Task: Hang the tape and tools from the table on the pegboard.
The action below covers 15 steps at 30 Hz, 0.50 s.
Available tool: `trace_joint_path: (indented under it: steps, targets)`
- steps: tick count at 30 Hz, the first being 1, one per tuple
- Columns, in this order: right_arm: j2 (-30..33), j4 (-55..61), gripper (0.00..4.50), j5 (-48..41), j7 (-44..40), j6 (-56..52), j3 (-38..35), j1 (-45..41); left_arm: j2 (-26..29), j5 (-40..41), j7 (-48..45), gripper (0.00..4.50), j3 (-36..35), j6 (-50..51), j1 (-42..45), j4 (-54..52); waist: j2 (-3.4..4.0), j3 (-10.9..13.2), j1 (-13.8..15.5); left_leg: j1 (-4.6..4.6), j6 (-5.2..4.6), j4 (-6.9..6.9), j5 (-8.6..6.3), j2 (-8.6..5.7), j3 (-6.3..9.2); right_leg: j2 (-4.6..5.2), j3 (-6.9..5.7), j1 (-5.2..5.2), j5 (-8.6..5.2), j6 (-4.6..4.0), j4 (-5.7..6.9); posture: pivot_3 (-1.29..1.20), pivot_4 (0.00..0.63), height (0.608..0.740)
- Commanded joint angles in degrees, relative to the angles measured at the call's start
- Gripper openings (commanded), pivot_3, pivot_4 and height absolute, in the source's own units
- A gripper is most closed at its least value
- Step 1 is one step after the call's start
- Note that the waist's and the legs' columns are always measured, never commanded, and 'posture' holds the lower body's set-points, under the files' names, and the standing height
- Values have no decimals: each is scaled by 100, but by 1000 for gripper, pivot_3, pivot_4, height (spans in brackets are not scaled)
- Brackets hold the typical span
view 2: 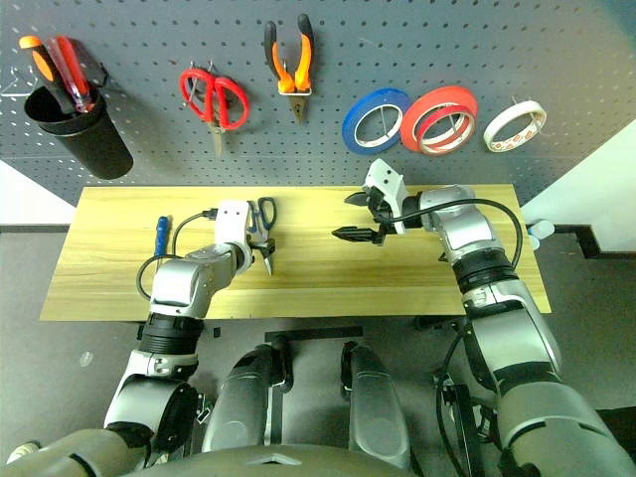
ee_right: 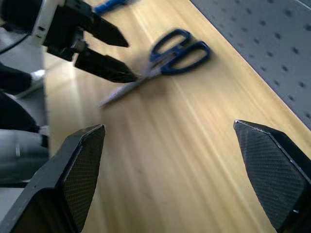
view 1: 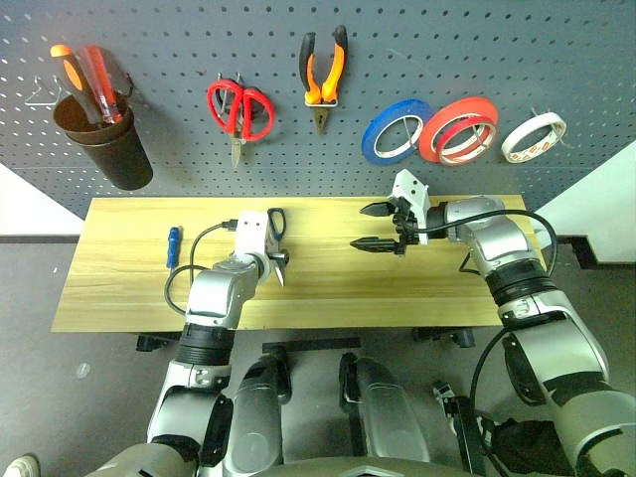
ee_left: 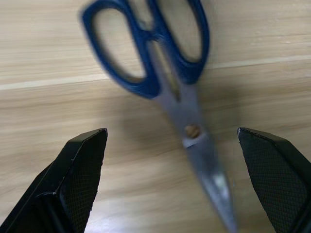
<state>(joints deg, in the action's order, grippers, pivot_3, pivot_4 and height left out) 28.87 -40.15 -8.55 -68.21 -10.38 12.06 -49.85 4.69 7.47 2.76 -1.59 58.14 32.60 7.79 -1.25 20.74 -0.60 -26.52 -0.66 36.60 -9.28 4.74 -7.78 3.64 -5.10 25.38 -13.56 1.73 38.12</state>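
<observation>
Left hand (ee_left: pixel 170 184): released, fingers spread wide, poised low over the dark-blue-handled scissors (ee_left: pixel 160 63), blades between the two fingers; apparently not touching.
Right hand (view 1: pixel 383 227): released, fingers wide apart, held above the counter (view 1: pixel 119 288) to the right of the scissors, grasping nothing.
Scissors: flat on the counter near its middle, handles toward the pegboard (view 1: pixel 179 40), blade tips toward the near edge.
Blue-handled screwdriver (view 1: pixel 173 246): flat on the counter, well to the left of the left hand.
Orange-and-black pliers (view 1: pixel 324 75): hanging on the pegboard, jaws down.
Whitish tape roll (view 1: pixel 534 137): hanging on a hook at the right end of the pegboard.
Other pegboard items: red-handled scissors (view 1: pixel 239 111), blue roll (view 1: pixel 395 131), red-orange roll (view 1: pixel 457 129), dark cup (view 1: pixel 104 139) with orange and red screwdrivers (view 1: pixel 87 79).
</observation>
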Motion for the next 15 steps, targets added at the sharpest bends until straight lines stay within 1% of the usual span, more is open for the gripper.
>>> trace_joint_path:
  steps: [1,5,8,13,14,15]
  targets:
    - [68,-157,4438,74,-79,196,-152,-84,-132,-85,187,4500,-143,63,148,170,3,64,-6,0,0,0,0,0,0,0,0,0,0,1,0,-36,441,730]
    - [46,-336,4438,207,-41,401,-143,-100,-383,-269,603,4500,-234,186,260,415,2,105,-18,-1,0,-5,0,0,-7,2,3,4,-1,6,0,-45,438,730]
    - [94,-389,4438,293,-29,491,-132,-100,-552,-286,827,4500,-429,255,369,648,2,108,-23,2,1,-9,0,0,-9,1,2,4,-8,19,-1,-58,438,730]
    - [139,-466,4438,379,-14,570,-181,-137,-700,-272,968,4500,-623,308,430,806,2,108,-29,5,3,-9,-1,0,-9,4,3,2,-14,28,-1,-60,431,730]
    - [137,-489,4500,388,-12,587,-186,-149,-797,-230,1068,4126,-767,398,393,735,2,108,-31,5,3,-9,-1,0,-9,4,3,2,-14,28,-1,-60,431,730]
    - [130,-519,4500,406,-3,615,-187,-160,-851,-227,1135,3945,-837,456,348,675,2,108,-33,6,4,-10,-2,0,-9,4,3,2,-14,28,-1,-61,429,730]
